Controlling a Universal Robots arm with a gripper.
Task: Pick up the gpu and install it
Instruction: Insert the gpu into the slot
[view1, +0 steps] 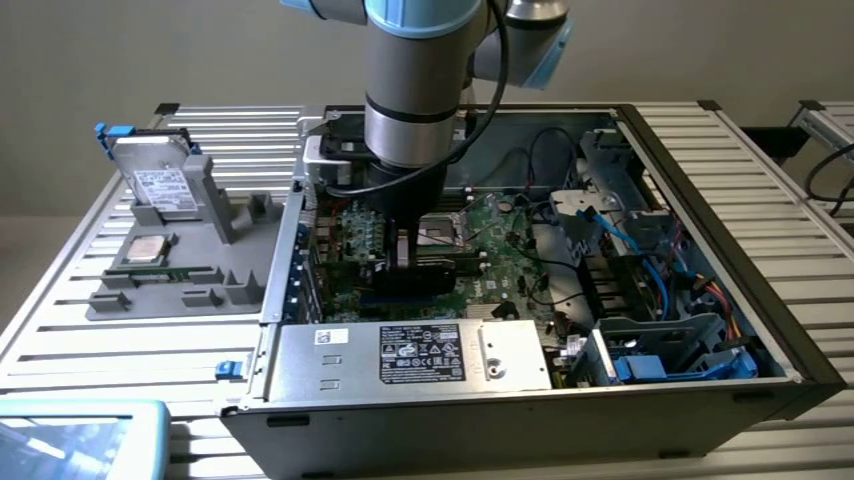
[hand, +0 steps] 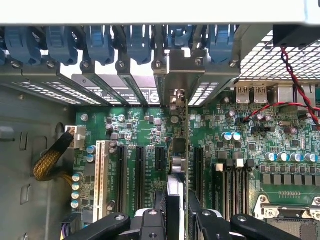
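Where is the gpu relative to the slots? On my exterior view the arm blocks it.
Observer: On the wrist view the gpu stands on edge between the jaws, over the motherboard, just beside a short black slot.
Operator: Is its bracket at the rear wall?
Observer: Yes, the metal bracket is up against the rear wall, below the row of blue latches.
Operator: Is it fully seated?
Observer: I cannot tell. The white slot and the black slots next to it are bare.
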